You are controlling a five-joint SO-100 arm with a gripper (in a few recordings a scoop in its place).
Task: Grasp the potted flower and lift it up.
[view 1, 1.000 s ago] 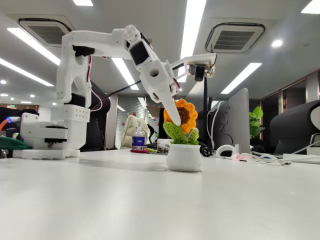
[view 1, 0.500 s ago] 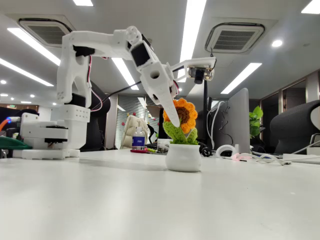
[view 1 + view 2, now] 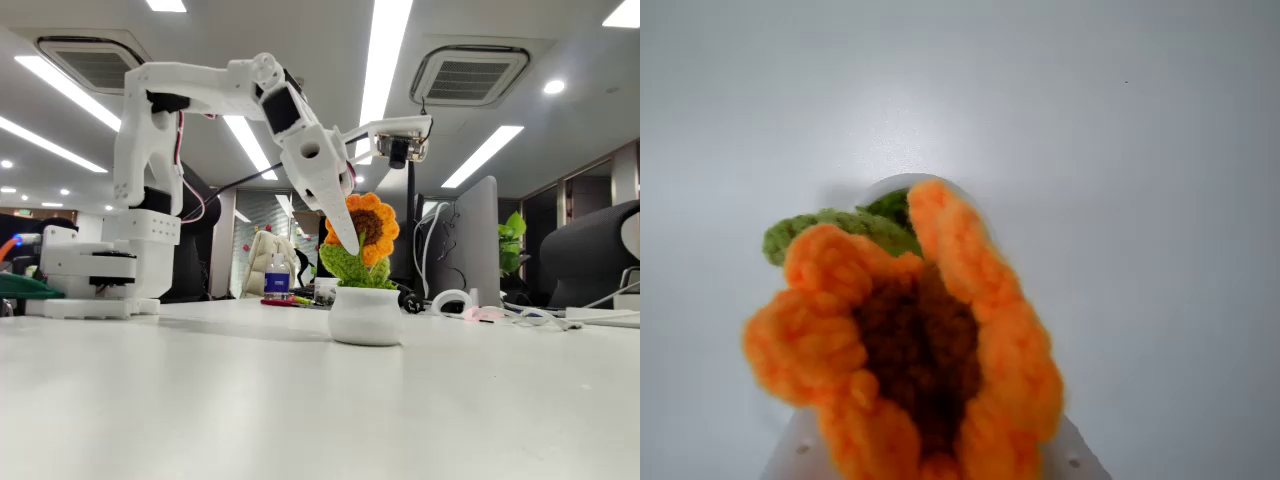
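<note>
Where the white table (image 3: 300, 400) is seen low from the side in the fixed view, the potted flower (image 3: 364, 275) is found near its middle, its round, smooth white pot (image 3: 366, 315) resting on the surface. Held in the pot are green knitted leaves (image 3: 350, 268) and, above them, a crocheted bloom of orange-yellow petals around a brown centre. The gripper (image 3: 343, 225) is brought down from the upper left on the white plastic arm (image 3: 200, 90), and its tapered white finger (image 3: 338, 212) is laid across the left edge of the bloom, overlapping the petals. The fingers are closed.

From the wrist view, the flower (image 3: 910, 350) is shown from above and very close, slightly blurred: looped yarn petals, the dark brown centre, a patch of green leaf (image 3: 830, 230) behind, and a sliver of the pot's rim beyond it. Pale gripper parts are glimpsed at the lower edge, under the petals.

Behind the table, in the fixed view, a water bottle (image 3: 277, 275), a monitor (image 3: 478, 240) and a leafy green plant (image 3: 512, 240) are seen.
</note>
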